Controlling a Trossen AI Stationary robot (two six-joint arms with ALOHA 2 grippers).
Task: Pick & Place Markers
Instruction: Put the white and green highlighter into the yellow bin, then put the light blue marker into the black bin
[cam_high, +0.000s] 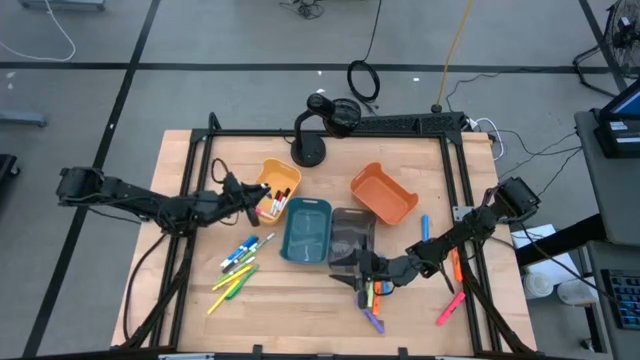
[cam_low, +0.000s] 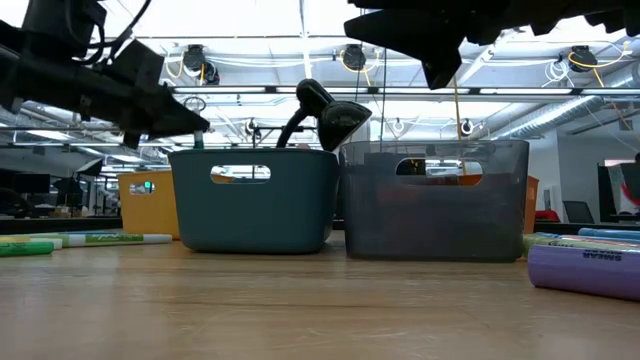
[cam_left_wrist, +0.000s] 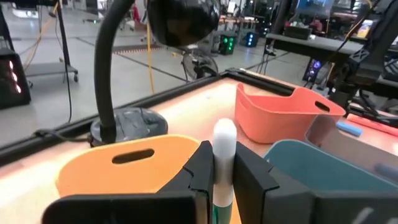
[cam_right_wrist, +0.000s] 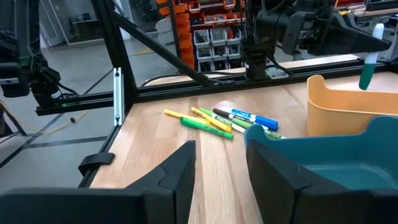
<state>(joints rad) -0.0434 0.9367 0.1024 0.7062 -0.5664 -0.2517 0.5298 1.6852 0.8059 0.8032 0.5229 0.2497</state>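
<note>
Watching my left gripper (cam_left_wrist: 214, 180) clamped on a green-capped marker (cam_left_wrist: 222, 163) over the yellow bin (cam_high: 277, 180), right gripper (cam_right_wrist: 221, 168) apart above the wooden tabletop (cam_high: 300, 300).

Markers (cam_high: 238, 268) lie scattered on wood; 1 green-capped marker (cam_left_wrist: 222, 163) stands upright, gripped.

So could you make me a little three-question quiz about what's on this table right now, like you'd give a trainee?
1. True or false: the left gripper is shut on a marker.
2. Which bin does that marker hang over: A the yellow bin, B the teal bin, C the grey bin?
3. Fill in: the right gripper hovers with jaws ____ above loose markers near the table's front edge.

Key: 1 true; 2 A; 3 open.
</note>
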